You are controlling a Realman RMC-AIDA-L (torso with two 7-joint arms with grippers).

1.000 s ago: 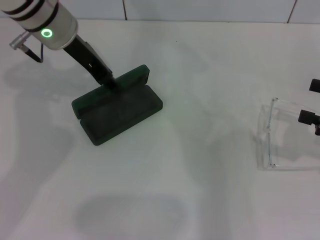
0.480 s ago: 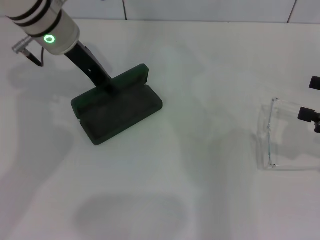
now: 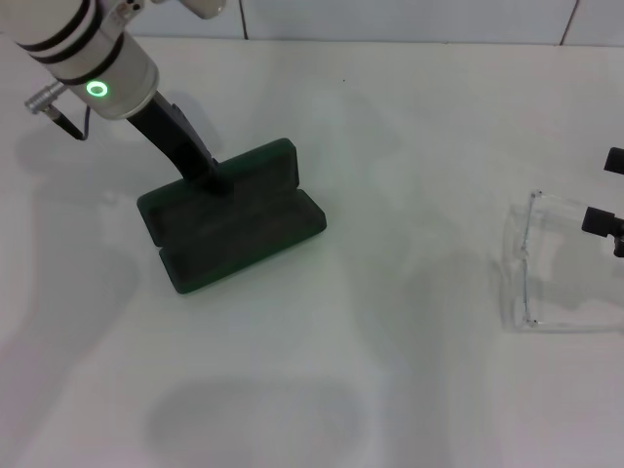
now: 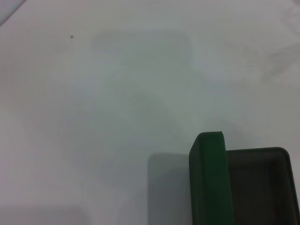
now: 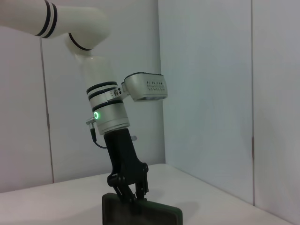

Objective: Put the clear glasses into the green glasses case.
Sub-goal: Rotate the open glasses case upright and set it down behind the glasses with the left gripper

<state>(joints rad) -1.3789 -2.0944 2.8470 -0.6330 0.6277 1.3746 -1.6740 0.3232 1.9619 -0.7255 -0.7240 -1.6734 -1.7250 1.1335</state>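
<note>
Since the earlier frames the green glasses case [image 3: 229, 226] has shifted a bit toward the robot's right and swung slightly, its lid now tipped further back, and the left arm's wrist w/ the green ring light sits a little nearer the case than 0.5 s ago. Clear glasses [image 3: 546, 263] haven't moved.

Left gripper [image 3: 213, 178] is down at the case's far long edge, on the lid. In the right wrist view its dark fingers [image 5: 123, 189] pinch close together on the lid's top edge, narrow gap, gripping the case [image 5: 140, 212]. Left wrist view shows only the lid's green rim edge-on, roughly upright, w/ the grey-lined tray beside it [image 4: 234, 183]; no fingers seen there.

Case lies open on the white table [image 3: 409, 175], left of centre, long axis running diagonally, dark lining facing up in the base. Nothing visible inside it.

Glasses sit well apart from the case, at the table's right edge in the head view, lens front facing the case side, arms running off toward the picture's right border. Right gripper [image 3: 604, 226] shows as black parts at that border: one piece over the glasses' arm area, another further back. Its fingers are open; can't tell if they touch the glasses.

White tiled wall [image 3: 409, 18] runs behind the table.
</note>
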